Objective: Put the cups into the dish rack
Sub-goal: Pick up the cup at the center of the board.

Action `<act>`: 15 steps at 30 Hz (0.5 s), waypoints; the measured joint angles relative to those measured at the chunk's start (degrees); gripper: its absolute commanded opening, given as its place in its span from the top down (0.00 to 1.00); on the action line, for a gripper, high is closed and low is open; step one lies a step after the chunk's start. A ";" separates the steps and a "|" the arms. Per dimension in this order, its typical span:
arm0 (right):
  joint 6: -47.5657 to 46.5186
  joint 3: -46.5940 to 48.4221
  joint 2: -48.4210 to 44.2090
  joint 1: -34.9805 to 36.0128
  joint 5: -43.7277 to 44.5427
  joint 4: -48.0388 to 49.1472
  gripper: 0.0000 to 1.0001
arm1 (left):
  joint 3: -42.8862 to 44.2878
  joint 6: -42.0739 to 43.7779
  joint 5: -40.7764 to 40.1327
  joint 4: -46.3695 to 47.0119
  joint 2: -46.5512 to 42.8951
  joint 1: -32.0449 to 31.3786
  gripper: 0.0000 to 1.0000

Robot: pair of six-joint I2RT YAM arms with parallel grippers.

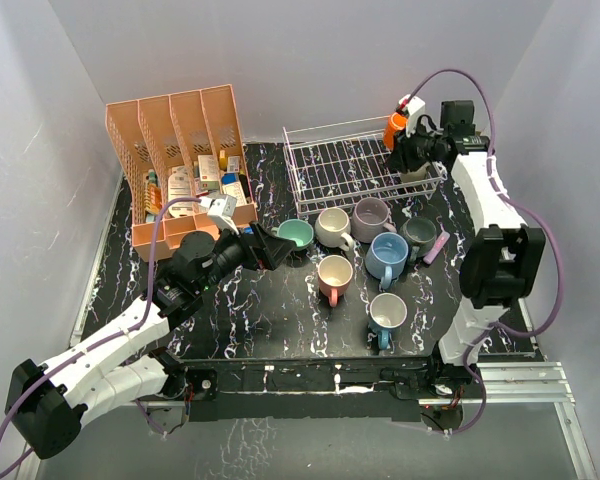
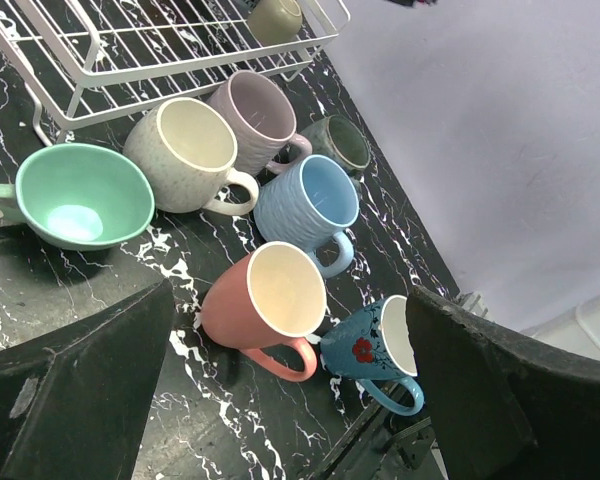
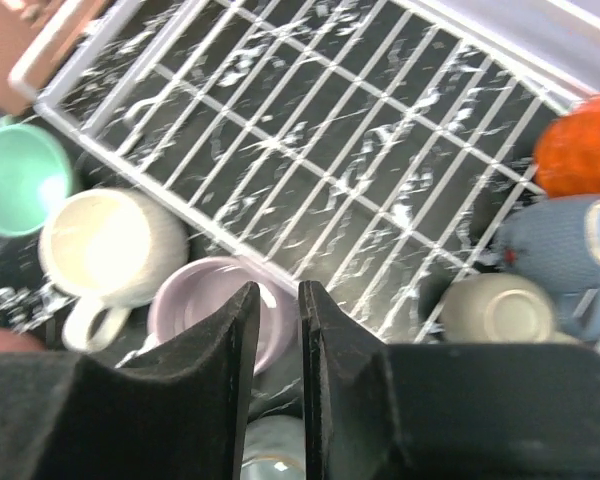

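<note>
The white wire dish rack [image 1: 345,160] [image 3: 360,130] stands at the back. An orange cup [image 1: 395,128] [image 3: 580,150], a blue-grey cup [image 3: 565,240] and an upturned olive cup [image 3: 495,305] [image 2: 277,17] sit in its right end. My right gripper [image 1: 412,157] [image 3: 278,300] hovers over that end, jaws parted by a narrow gap with nothing between them. In front of the rack stand teal [image 1: 296,235], cream [image 1: 332,226], lilac [image 1: 370,213], dark grey [image 1: 418,232], light blue [image 1: 387,252], pink [image 1: 334,274] and flowered blue [image 1: 387,313] cups. My left gripper [image 1: 275,248] [image 2: 290,400] is wide open beside the teal cup.
A salmon slotted organiser [image 1: 180,165] full of small packets stands at the back left, close to the rack. A small pink stick [image 1: 438,246] lies right of the dark grey cup. Grey walls close in on three sides.
</note>
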 measured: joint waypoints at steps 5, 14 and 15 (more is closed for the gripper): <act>0.22 -11.13 -8.52 -0.02 -7.85 1.60 0.58 | 0.00 -0.90 -0.81 -0.26 0.13 0.00 0.03; -0.39 -31.61 -28.52 -0.26 -18.08 8.07 0.42 | 1.79 -1.75 -0.70 -0.83 2.97 0.00 0.03; -0.48 -33.44 -30.36 -0.61 -19.43 8.76 0.42 | 2.27 -1.73 -0.72 -1.22 3.15 0.00 0.03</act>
